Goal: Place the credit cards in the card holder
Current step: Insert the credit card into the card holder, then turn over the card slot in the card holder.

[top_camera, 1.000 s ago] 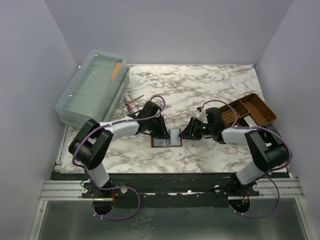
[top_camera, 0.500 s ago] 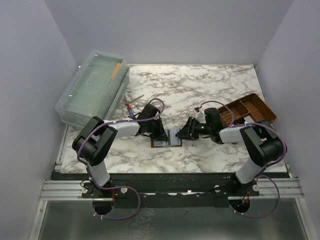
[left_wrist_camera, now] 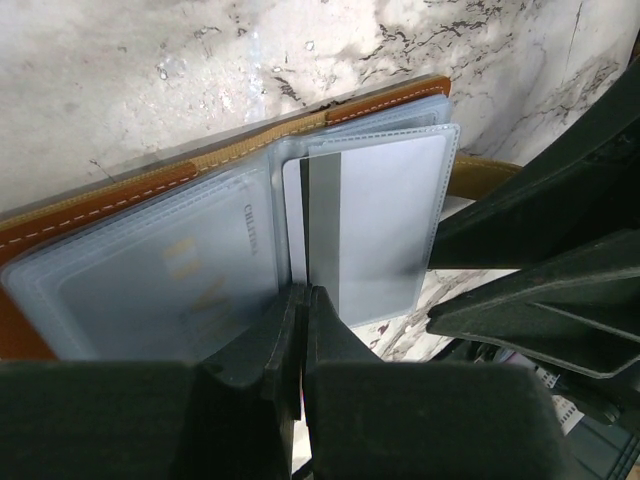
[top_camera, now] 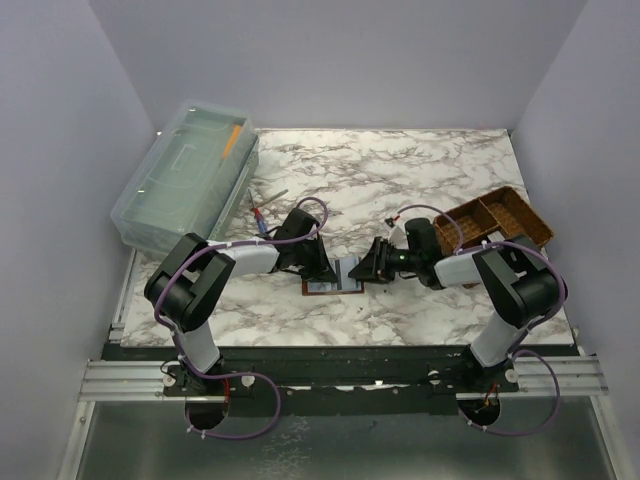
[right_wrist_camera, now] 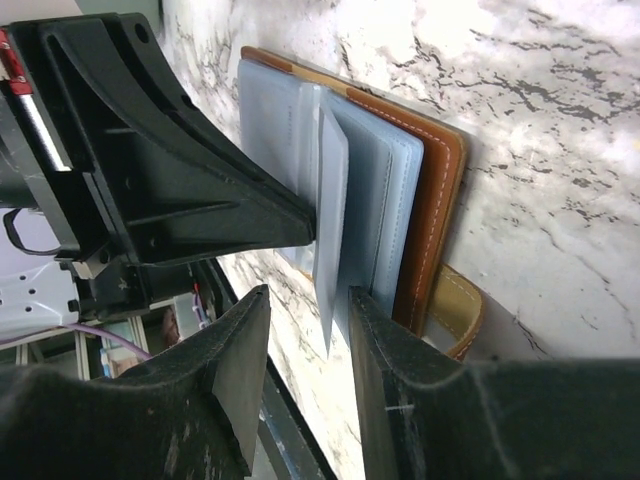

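Note:
The tan-brown card holder (top_camera: 347, 273) lies open on the marble between both grippers, its clear grey-blue sleeves up. In the left wrist view a grey card (left_wrist_camera: 385, 220) with a dark stripe sits in a sleeve on the holder's (left_wrist_camera: 120, 195) right half. My left gripper (top_camera: 322, 268) is shut, and its tip (left_wrist_camera: 303, 293) presses on the sleeves near the fold. My right gripper (top_camera: 373, 268) is open at the holder's (right_wrist_camera: 435, 190) right edge. Its jaws (right_wrist_camera: 308, 292) stand on either side of one raised sleeve (right_wrist_camera: 330, 220), without closing on it.
A clear plastic box (top_camera: 185, 175) stands at the back left, with a small tool (top_camera: 266, 205) lying beside it. A brown woven divided basket (top_camera: 497, 221) sits at the right. The snap tab (right_wrist_camera: 455, 305) sticks out under the holder.
My right gripper has moved left, up to the holder's edge and around a sleeve. My left gripper has shifted slightly and stays pressed on the holder.

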`<act>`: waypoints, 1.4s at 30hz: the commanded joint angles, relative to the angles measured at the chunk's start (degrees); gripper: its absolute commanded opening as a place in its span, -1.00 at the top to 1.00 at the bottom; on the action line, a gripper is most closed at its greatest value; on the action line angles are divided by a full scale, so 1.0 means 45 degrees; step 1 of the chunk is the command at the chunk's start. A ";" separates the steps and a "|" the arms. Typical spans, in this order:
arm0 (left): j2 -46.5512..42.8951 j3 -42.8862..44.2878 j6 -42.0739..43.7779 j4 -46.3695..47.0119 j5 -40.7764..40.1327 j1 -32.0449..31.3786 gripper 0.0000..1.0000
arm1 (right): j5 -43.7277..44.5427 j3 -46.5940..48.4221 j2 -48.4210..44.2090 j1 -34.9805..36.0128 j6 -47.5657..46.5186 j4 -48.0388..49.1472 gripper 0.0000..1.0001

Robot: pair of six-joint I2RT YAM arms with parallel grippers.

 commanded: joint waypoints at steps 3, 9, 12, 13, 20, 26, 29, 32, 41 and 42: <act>0.0328 -0.0359 0.0186 -0.0294 -0.0213 0.0089 0.92 | -0.0269 0.0082 0.0338 0.0267 0.0166 0.0407 0.19; -0.0582 -0.0379 0.0256 -0.0313 -0.0058 0.0135 0.75 | 0.0060 0.0455 -0.0419 0.0687 0.0200 -0.0109 0.21; -0.1479 -0.0345 0.0216 -0.0389 0.0198 0.0384 0.59 | 0.0141 0.0795 -0.0506 0.0907 0.0176 -0.0372 0.21; -0.1792 -0.0341 0.0215 -0.0464 0.0226 0.0485 0.56 | 0.0169 0.0908 -0.0448 0.0990 0.0170 -0.0390 0.21; -0.3988 -0.0419 0.0467 -0.1553 0.0144 0.1438 0.42 | 0.0452 0.1847 0.0226 0.1645 0.0279 -0.0528 0.20; -0.5971 -0.0008 0.1467 -0.3296 -0.1592 0.1913 0.30 | 0.0233 0.3455 0.1360 0.2599 0.0240 -0.0760 0.19; -0.6439 0.0139 0.1614 -0.3438 -0.1800 0.1965 0.20 | -0.0124 0.3324 0.1327 0.2725 0.0554 0.0073 0.18; -0.6094 0.0305 0.1622 -0.3438 -0.1325 0.1967 0.13 | 0.0326 0.3166 0.0920 0.2672 0.0177 -0.0561 0.16; -0.4522 0.0592 0.1224 -0.2794 0.0622 0.1947 -0.08 | 0.2988 0.2765 -0.0939 0.2013 -0.1838 -0.4585 0.15; -0.4426 0.0629 0.1218 -0.2730 0.0733 0.1948 -0.11 | 0.3325 0.2834 -0.1146 0.2005 -0.2041 -0.5018 0.14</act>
